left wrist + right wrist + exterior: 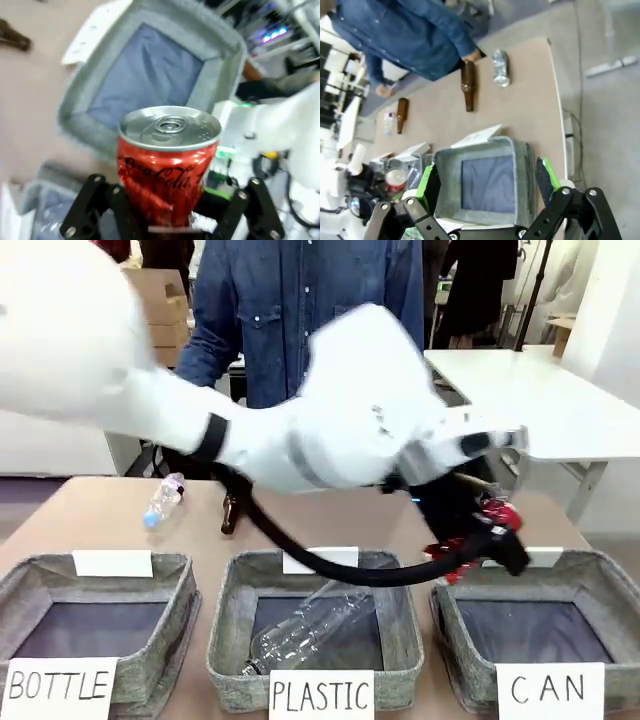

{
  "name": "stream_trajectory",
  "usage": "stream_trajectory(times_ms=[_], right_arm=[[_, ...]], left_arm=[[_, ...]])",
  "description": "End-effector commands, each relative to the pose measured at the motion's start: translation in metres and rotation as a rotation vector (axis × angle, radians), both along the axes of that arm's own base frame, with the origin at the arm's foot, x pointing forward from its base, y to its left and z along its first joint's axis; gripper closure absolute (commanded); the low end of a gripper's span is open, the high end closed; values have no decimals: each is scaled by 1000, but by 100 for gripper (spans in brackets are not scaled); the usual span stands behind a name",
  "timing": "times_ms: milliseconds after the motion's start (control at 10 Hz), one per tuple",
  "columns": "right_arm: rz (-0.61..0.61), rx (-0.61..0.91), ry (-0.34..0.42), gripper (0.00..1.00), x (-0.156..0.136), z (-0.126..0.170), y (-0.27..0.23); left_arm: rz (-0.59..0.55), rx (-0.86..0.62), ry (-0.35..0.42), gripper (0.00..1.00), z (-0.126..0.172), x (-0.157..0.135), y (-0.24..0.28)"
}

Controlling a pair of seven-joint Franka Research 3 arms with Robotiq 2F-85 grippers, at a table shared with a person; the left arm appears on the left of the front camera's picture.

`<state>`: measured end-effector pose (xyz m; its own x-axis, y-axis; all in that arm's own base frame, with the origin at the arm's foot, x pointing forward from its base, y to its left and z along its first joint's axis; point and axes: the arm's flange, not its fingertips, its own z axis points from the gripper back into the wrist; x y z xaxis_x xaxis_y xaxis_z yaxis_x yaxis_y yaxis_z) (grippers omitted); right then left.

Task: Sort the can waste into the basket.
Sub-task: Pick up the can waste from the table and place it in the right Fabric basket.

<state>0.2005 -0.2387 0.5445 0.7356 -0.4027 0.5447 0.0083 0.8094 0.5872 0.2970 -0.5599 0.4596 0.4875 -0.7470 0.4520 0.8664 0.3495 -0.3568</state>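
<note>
My left gripper point(476, 536) reaches across from the left, shut on the shiny red can point(498, 512), and hangs over the back left corner of the grey CAN basket point(598, 580). In the left wrist view the red can point(167, 160) stands upright between the black fingers point(102, 202), with the basket point(210, 75) beyond it. My right gripper point(485, 181) is open above the same basket point(522, 165), nothing between its green pads point(426, 185). The silver can point(501, 67) lies on the table past the basket. The red can point(396, 178) shows at the lower left.
The PLASTIC basket point(232, 625) holds a clear bottle point(310, 628); the BOTTLE basket point(175, 575) is at the left. A clear bottle point(163, 498) and a brown bottle point(231, 512) lie behind them. Another brown bottle point(467, 85) lies by the silver can. A person in denim point(300, 310) stands opposite.
</note>
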Motion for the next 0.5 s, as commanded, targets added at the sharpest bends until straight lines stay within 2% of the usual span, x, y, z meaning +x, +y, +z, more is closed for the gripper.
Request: stream_trajectory(times_ms=[0,100,200,300,400], right_arm=[[-50,52,-3,0,-11,-21,-12],[-92,90,8,0,-10,-31,-18],[-18,40,10,0,-6,-18,-7],[-18,40,10,0,-6,-18,-7],[-18,40,10,0,-6,-18,-7]], left_arm=[[26,56,-76,100,-5,-2,-77],[79,31,-164,100,-12,-8,-97],[0,24,-37,100,-12,-4,-33],[0,24,-37,100,-12,-4,-33],[16,21,-85,100,-26,-14,-70]])
